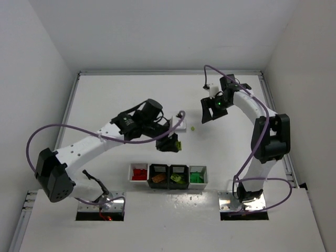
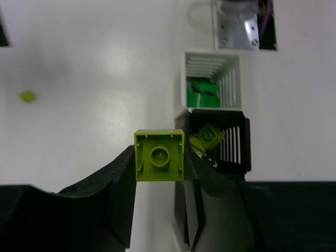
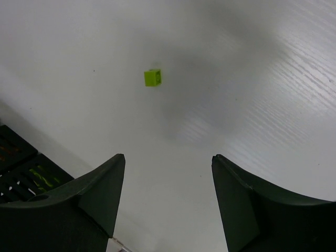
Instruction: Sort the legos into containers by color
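A yellow-green brick (image 2: 159,155) is pinched between the fingers of the left gripper (image 2: 159,172), held near the middle of the overhead view, just up-frame of the row of four containers (image 1: 168,165) at lower centre. The bins hold sorted legos (image 1: 139,174): red, brown-orange, yellow-green and green, left to right. One loose yellow-green brick (image 1: 193,128) lies on the white table (image 1: 105,94) at centre frame. The right gripper (image 3: 168,157) hangs over it, fingers spread and empty. Sorting looks nearly finished, with these two bricks left to bin.
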{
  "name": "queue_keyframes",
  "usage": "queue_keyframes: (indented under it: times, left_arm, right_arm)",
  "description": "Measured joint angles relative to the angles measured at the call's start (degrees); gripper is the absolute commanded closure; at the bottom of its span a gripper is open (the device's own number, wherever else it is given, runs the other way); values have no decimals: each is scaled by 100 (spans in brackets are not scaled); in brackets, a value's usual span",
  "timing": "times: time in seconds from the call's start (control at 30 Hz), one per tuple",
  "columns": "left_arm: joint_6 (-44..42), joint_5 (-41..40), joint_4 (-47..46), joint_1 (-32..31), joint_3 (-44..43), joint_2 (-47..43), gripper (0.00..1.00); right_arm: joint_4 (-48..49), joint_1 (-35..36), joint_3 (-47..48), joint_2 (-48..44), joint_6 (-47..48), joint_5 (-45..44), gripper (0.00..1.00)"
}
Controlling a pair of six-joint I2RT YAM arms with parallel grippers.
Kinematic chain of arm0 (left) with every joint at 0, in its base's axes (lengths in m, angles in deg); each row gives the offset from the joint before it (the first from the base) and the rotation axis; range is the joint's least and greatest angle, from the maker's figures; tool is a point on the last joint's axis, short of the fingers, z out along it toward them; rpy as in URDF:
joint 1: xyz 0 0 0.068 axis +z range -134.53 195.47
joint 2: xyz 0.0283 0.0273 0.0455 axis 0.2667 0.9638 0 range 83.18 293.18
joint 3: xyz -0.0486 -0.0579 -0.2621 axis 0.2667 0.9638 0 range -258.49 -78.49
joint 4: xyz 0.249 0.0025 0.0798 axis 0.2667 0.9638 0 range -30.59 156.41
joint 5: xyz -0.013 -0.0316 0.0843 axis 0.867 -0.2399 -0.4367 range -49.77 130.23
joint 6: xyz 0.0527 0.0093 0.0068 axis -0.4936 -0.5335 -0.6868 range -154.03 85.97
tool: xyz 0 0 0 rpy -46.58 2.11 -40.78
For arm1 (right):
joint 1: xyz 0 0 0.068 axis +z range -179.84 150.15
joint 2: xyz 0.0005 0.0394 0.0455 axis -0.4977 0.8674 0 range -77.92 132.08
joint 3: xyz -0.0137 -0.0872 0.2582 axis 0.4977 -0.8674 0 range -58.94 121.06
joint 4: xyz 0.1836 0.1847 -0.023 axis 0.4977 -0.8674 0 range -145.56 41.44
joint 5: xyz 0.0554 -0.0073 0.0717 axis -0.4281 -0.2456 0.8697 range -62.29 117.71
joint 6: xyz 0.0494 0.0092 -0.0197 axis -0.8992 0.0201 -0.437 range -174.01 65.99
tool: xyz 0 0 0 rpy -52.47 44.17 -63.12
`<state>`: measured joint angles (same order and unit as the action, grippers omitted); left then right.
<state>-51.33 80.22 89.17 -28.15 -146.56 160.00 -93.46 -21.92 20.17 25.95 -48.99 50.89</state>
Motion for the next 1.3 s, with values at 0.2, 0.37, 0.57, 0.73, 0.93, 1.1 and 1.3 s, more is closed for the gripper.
queue_keyframes:
  times: [0.2, 0.37, 0.57, 0.73, 0.93, 1.1, 1.3]
  left_arm:
    - [-472, -264, 566, -782, 236, 142, 65]
    - [-846, -507, 800, -1187, 234, 501, 65]
    - [-1075, -691, 977, -1617, 236, 922, 49]
    - [-1266, -769, 1073, -1659, 236, 933, 25]
    - [-1250, -916, 1062, -1550, 234, 817, 27]
    - [-608, -1038, 590, -640, 168, 122, 28]
    - [1110, -1740, -621, 1080, -173, -393, 28]
  right_arm:
    - [26, 168, 114, 236, 136, 0, 33]
    - [20, 356, 129, 293, 275, -7, 33]
    - [22, 459, 133, 293, 398, -48, 33]
    - [17, 459, 39, 291, 468, -61, 33]
    - [-48, 485, -85, 289, 608, -33, 38]
    - [-59, 684, -87, 289, 761, -31, 44]
    - [-7, 1051, -87, 317, 850, -103, 48]
